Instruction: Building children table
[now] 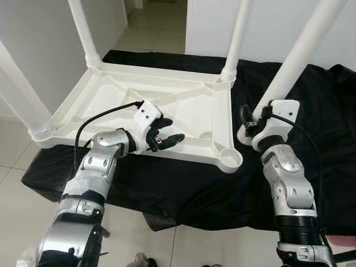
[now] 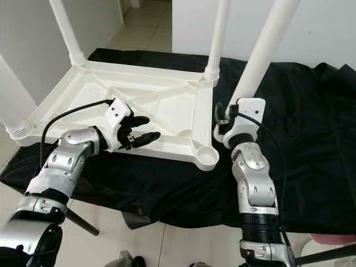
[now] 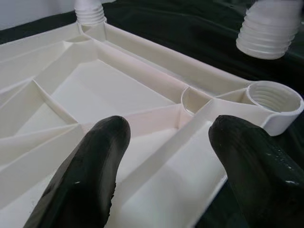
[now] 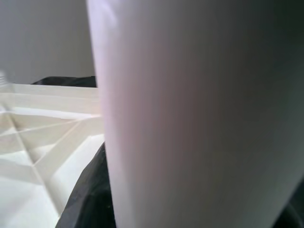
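Holding the fourth leg (image 1: 295, 61) low on its shaft, the right gripper (image 1: 251, 123) has its fingers closed around the white tube, whose threaded end (image 3: 269, 29) is held above the black cloth (image 1: 183, 192) just beside the empty corner socket (image 1: 229, 158), not yet in it. The main risk lies here: the leg leans away from vertical, and if it enters the socket at this tilt the threads are likely to cross and jam, or the end may skid off the socket rim onto the cloth. The grip is near the foot of a long tube, so the free upper part can swing and pull the tube round in the fingers. The left gripper (image 1: 164, 133) is spread wide over the near edge of the upturned tabletop (image 1: 183, 108), holding nothing; whether a finger touches the plastic cannot be told. If the top is not braced, turning the leg may spin or slide the whole top across the slack cloth. Further back, three legs already stand in their sockets: the near-left leg (image 1: 19, 94), the far-left leg (image 1: 83, 30) and the far-right leg (image 1: 238, 36). A shove on the top could swing these tall legs toward the wall (image 1: 39, 39) behind.
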Tool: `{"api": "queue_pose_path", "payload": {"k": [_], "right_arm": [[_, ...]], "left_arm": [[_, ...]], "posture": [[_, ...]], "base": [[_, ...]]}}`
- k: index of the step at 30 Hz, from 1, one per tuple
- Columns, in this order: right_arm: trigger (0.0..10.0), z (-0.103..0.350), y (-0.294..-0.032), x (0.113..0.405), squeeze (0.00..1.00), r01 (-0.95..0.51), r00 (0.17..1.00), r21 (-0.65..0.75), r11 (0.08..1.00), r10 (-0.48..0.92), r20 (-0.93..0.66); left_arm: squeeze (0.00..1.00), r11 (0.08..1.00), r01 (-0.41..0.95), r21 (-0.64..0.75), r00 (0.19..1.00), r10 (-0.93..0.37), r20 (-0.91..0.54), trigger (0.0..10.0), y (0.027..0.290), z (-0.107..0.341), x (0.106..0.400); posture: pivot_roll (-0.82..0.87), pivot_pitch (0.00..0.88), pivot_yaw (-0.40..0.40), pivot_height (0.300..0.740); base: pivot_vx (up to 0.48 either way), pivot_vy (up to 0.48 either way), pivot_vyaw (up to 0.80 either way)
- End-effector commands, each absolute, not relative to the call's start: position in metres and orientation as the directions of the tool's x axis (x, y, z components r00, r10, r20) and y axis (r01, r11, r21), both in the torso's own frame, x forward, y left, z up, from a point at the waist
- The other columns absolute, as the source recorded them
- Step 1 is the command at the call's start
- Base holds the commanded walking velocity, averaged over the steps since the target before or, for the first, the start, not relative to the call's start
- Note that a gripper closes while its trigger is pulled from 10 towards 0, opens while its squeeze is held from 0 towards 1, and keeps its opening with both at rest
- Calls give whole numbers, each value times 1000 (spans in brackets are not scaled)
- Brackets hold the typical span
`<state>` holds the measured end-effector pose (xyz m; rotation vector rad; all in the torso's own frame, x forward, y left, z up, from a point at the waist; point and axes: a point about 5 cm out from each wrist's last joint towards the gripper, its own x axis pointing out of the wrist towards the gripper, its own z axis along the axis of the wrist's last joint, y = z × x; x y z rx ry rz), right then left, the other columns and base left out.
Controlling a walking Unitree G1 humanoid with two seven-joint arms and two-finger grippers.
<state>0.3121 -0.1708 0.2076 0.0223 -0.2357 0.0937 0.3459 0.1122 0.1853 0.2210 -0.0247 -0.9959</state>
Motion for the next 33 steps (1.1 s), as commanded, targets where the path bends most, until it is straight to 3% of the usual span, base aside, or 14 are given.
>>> {"api": "queue_pose_path", "payload": {"k": [1, 12, 19, 33], "right_arm": [[10000, 209, -169, 309, 0, -111, 963, 21, 994, 102, 250], [10000, 184, -162, 299, 0, -212, 957, -52, 976, 218, 190], [10000, 161, -166, 297, 0, -208, 970, -39, 977, 212, 121], [10000, 170, -168, 299, 0, -193, 966, -27, 981, 195, 171]], "left_arm": [[0, 701, 693, 169, 714, -699, -28, 10000, 121, 184, 348], [0, 700, 705, 117, 703, -711, 19, 10000, 119, 186, 330], [0, 694, 707, 132, 699, -715, 19, 10000, 110, 185, 328], [0, 754, 646, 118, 751, -655, 78, 10000, 115, 193, 331]], "posture": [[-5, 67, -5, 740], [8, 57, -30, 740], [2, 61, -29, 740], [-15, 65, -18, 740]], "base": [[0, 0, 0], [0, 0, 0], [0, 0, 0], [0, 0, 0]]}}
